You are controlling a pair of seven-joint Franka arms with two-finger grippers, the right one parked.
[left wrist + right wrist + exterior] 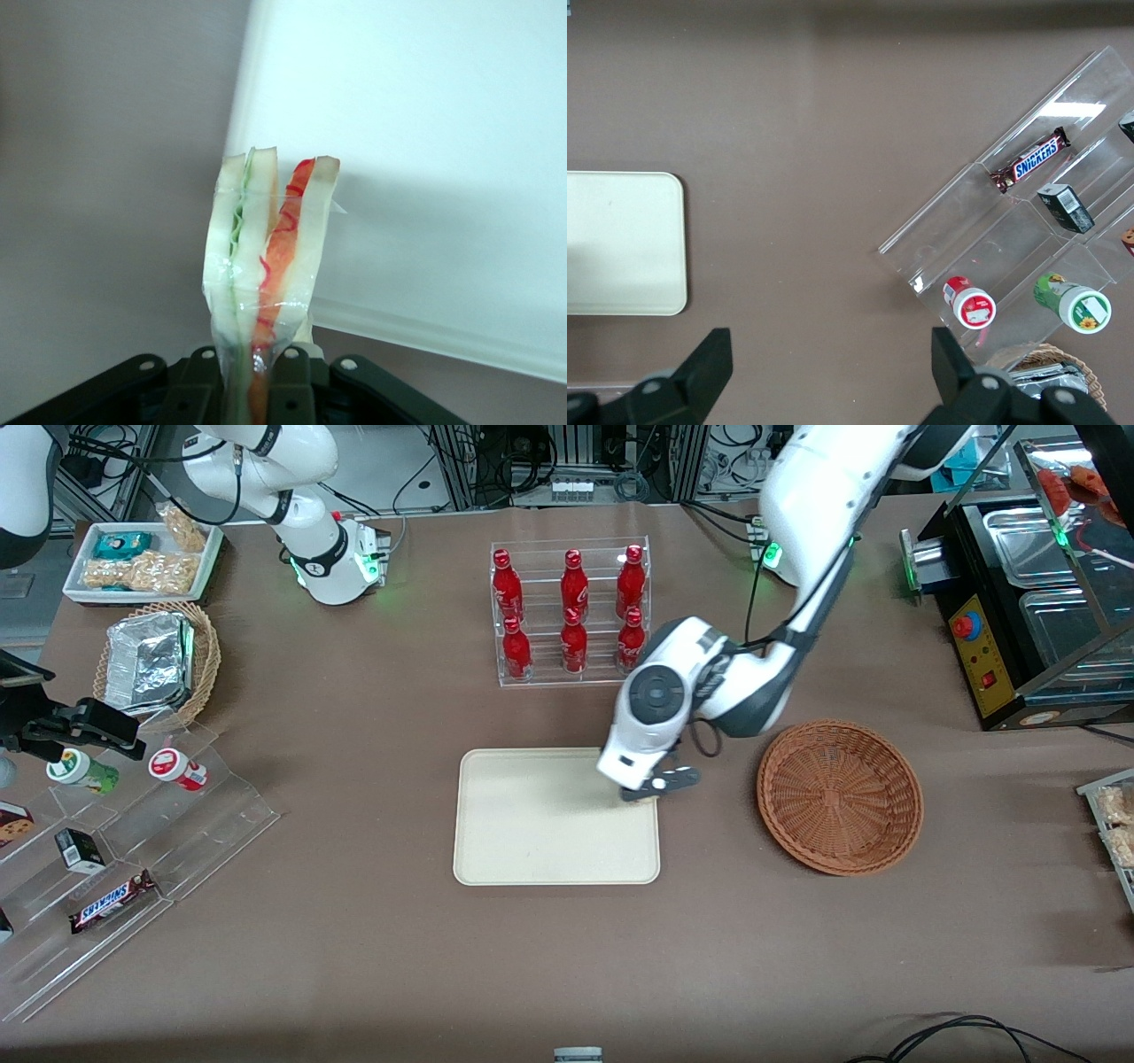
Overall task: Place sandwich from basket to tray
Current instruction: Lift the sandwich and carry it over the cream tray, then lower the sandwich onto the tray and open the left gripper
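Note:
The sandwich [266,239], a film-wrapped wedge of white bread with green and orange-red filling, stands upright between the black fingers of my left gripper [257,365], which is shut on its lower end. In the front view the gripper [660,784] hangs over the edge of the cream tray [532,841] that faces the reddish-brown wicker basket [840,797]. The wrist hides the sandwich in that view. The basket holds nothing. In the left wrist view the tray's [425,133] rim and flat surface lie just past the sandwich.
A clear rack of red bottles [571,611] stands farther from the front camera than the tray. Toward the parked arm's end are a tan basket with foil [159,660], a white snack tray [142,558] and a clear stepped stand [133,841]. A black machine [1019,602] stands at the working arm's end.

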